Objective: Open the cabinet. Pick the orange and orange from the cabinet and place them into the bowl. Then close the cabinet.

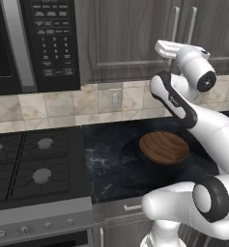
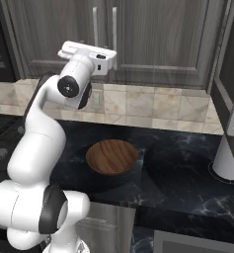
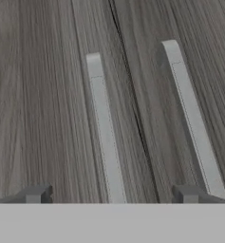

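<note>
The dark grey wood-grain wall cabinet [image 2: 153,34] hangs above the counter with both doors shut, its two long vertical silver bar handles [image 3: 104,133] standing side by side on either side of the seam between the doors. Below it runs a backsplash of beige stone tiles [image 2: 138,106], and under that a black marble-veined countertop [image 2: 187,183]. On the counter sits the wide shallow bowl of reddish-brown striped wood [image 2: 111,156], with nothing in it, well below the cabinet doors and in front of the arm's elbow. To the left of the cabinet hangs a black microwave with a keypad [image 1: 53,38]; beneath that lies a black gas stove with grey burners [image 1: 34,166]. A small drawer front with a short handle [image 1: 132,208] shows under the counter edge.

The white two-finger gripper [image 3: 111,194] is raised to the height of the lower part of the doors, pointing straight at them. Its dark fingertips [image 3: 35,193] stand spread wide, with nothing between them, and straddle the left handle; the right fingertip sits near the foot of the right handle. Whether they touch the door cannot be told.
</note>
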Robot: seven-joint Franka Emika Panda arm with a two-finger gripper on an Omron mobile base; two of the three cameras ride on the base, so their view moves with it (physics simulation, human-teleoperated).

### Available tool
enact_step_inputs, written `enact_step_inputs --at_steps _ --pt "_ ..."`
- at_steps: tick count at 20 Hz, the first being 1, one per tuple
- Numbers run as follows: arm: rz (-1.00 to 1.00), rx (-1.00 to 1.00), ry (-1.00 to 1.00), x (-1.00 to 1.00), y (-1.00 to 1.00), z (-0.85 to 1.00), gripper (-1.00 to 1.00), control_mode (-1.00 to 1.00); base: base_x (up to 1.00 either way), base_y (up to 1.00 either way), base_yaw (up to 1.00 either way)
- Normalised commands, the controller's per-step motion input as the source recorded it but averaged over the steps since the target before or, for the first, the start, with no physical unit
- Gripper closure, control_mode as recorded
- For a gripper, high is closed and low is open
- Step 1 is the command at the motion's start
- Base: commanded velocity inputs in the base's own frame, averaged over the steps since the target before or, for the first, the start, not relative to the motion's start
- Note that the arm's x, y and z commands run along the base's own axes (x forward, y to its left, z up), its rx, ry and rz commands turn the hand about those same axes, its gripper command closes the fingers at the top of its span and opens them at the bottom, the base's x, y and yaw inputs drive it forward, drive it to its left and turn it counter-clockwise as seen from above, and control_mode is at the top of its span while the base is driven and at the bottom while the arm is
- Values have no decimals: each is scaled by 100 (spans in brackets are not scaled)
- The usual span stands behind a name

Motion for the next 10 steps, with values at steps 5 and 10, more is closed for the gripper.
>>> enact_step_inputs --at_steps 5,10 --pt "0 0 0 22 0 0 -100 -100 0 0 0" --pt "0 0 1 32 0 -1 -100 -100 0 0 0"
